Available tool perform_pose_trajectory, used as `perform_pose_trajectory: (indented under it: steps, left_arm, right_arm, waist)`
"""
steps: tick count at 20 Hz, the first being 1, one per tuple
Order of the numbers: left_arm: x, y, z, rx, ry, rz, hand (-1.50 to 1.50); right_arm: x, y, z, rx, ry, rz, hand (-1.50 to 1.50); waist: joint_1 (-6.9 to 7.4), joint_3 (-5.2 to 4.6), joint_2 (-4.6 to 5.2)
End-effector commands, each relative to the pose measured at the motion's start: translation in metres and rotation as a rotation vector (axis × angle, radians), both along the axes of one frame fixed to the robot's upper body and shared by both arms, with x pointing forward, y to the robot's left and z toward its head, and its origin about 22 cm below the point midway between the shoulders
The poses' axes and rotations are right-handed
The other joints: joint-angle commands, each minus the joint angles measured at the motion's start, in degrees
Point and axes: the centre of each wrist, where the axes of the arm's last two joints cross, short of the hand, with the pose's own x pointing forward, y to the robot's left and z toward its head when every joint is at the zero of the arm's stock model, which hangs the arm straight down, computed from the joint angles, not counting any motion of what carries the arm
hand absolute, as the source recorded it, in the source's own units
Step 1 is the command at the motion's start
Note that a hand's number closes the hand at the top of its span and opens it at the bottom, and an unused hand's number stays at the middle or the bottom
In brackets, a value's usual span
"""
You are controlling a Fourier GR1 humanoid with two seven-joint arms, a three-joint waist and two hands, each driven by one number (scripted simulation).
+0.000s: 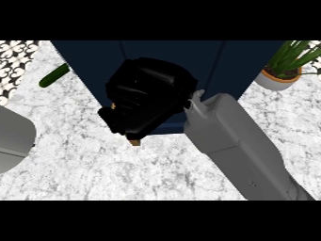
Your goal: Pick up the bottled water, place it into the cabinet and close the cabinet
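My right hand hangs over the front of the navy cabinet at the counter's back, its grey forearm coming in from the lower right. The fingers are curled round something that the hand almost wholly hides. Only small tan bits of the bottled water peek out below the hand and at its left side. I cannot tell whether the cabinet's door stands open. Of the left arm only the grey forearm shows, at the left edge.
A green cucumber lies on the marble counter left of the cabinet. A potted plant in a white pot stands right of the cabinet. Patterned tiles run along the back.
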Motion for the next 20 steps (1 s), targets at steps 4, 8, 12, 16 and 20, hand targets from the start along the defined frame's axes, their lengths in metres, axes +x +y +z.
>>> perform_pose_trajectory:
  steps: [4,8,12,16,20]
  left_arm:
    - [0.007,-0.007,-0.004,-0.006,0.013,-0.052,-1.5]
    - [0.006,-0.005,-0.019,-0.011,-0.004,-0.009,-1.5]
    - [0.004,0.005,-0.009,0.002,0.002,-0.016,-1.5]
    - [-0.001,-0.001,-0.016,-0.006,0.032,-0.039,-1.5]
    - [0.013,-0.008,-0.012,-0.007,0.008,-0.049,-1.5]
  right_arm:
    - [0.04,-0.023,-0.011,0.026,-0.094,-0.136,1.5]
    - [0.051,-0.03,-0.009,0.036,-0.159,-0.177,1.5]
    - [0.051,-0.017,0.029,0.077,-0.213,-0.223,1.5]
    - [0.058,-0.017,0.026,0.086,-0.29,-0.288,-1.5]
    - [0.069,-0.029,0.04,0.081,-0.32,-0.362,-1.5]
  waist:
    - [-0.02,0.0,0.19]
    - [-0.16,-0.03,0.16]
    - [-0.1,-0.03,0.0]
    - [0.7,-0.05,0.21]
    - [0.92,-0.04,0.65]
